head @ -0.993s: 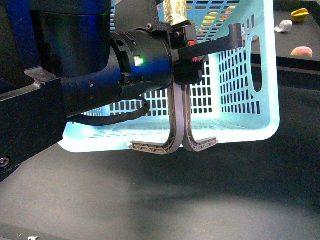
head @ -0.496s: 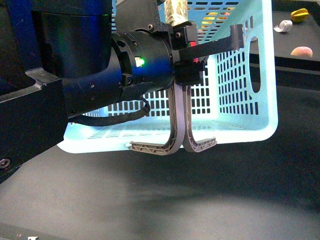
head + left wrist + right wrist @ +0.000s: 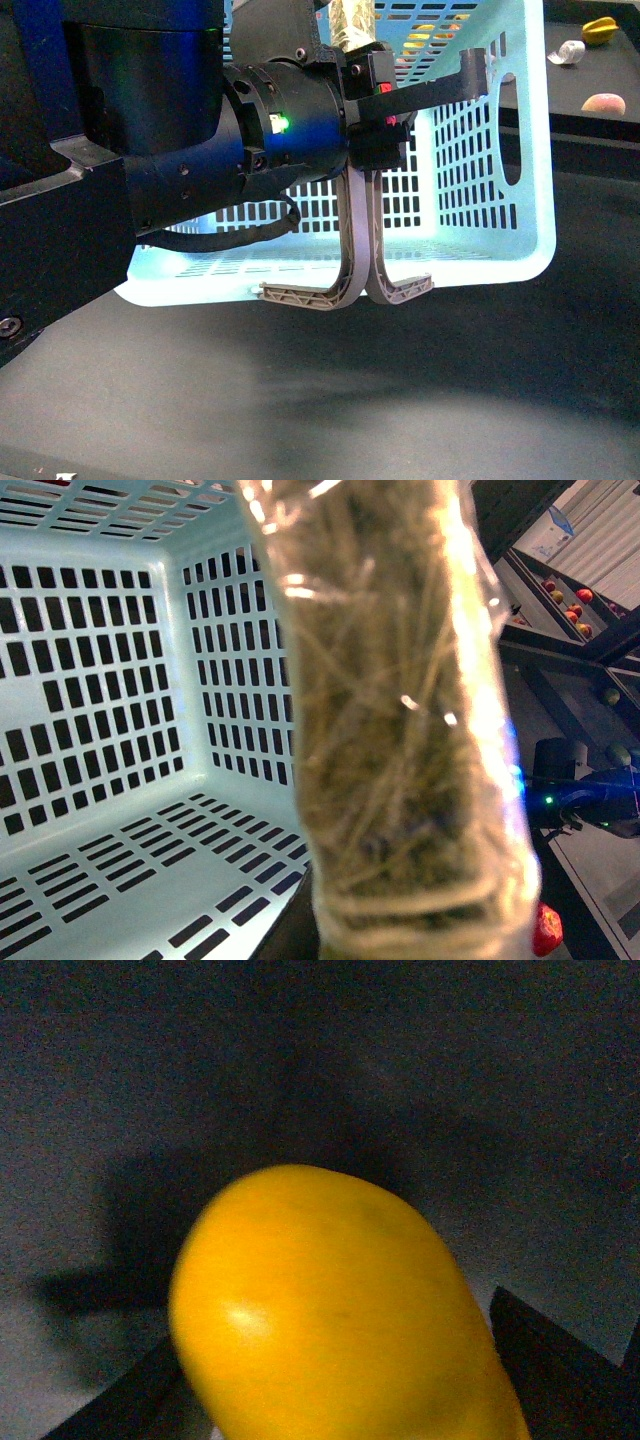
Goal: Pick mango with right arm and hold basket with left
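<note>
The turquoise basket (image 3: 480, 230) hangs tilted above the dark table, its open side toward me. My left gripper (image 3: 350, 290) is shut on the basket. Its pale ribbed fingers (image 3: 345, 240) are pressed together in front of the near wall. A black handle (image 3: 440, 90) crosses beside the wrist. In the left wrist view the taped handle (image 3: 400, 730) fills the middle, close to the lens, beside the slotted basket (image 3: 100, 680); the fingers are hidden there. In the right wrist view my right gripper (image 3: 340, 1400) is shut on the yellow mango (image 3: 320, 1310), with dark fingers (image 3: 560, 1380) on either side.
On a dark shelf at the back right lie a yellow fruit (image 3: 600, 30), a round peach-coloured fruit (image 3: 603, 102) and a small white item (image 3: 567, 52). The dark table (image 3: 400, 400) runs below the basket. A red fruit (image 3: 547, 930) shows beyond the taped handle.
The basket has shifted very slightly to the left with the left arm. Nothing else differs.
</note>
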### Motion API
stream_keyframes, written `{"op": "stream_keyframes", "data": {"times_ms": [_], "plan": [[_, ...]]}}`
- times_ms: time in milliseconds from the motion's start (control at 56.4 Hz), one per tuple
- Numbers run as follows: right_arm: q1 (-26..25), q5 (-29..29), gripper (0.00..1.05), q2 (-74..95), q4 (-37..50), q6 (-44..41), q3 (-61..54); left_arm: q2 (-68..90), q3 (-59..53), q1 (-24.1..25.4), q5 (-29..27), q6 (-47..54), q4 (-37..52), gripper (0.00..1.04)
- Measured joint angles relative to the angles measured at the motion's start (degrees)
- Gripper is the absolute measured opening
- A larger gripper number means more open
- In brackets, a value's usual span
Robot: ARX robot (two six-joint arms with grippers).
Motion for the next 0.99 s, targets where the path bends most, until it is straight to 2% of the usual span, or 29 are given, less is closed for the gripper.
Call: {"op": "stream_keyframes", "data": {"times_ms": [89,160,301,674,993], "plan": [[0.11,0.02,0.62,-0.09,0.11,-0.02,-0.46,0.00,0.02,0.00,0.00,0.00,0.00,0.05],[0.17,-0.04,0.58,-0.20,0.37,0.02,-0.72,0.00,0.00,0.00,0.02,0.00,0.00,0.05],[0.52,-1.44,0.58,-1.60,2.32,1.25,-3.37,0.00,0.02,0.00,0.00,0.00,0.00,0.05],[3.98,-11.67,0.57,-17.18,11.10,12.31,-17.62,0.00,0.02,0.00,0.02,0.02,0.00,0.05],[11.32,-20.13,0.57,-36.00,18.69,24.92,-36.02,0.00,0.00,0.00,0.00,0.00,0.00,0.05]]}}
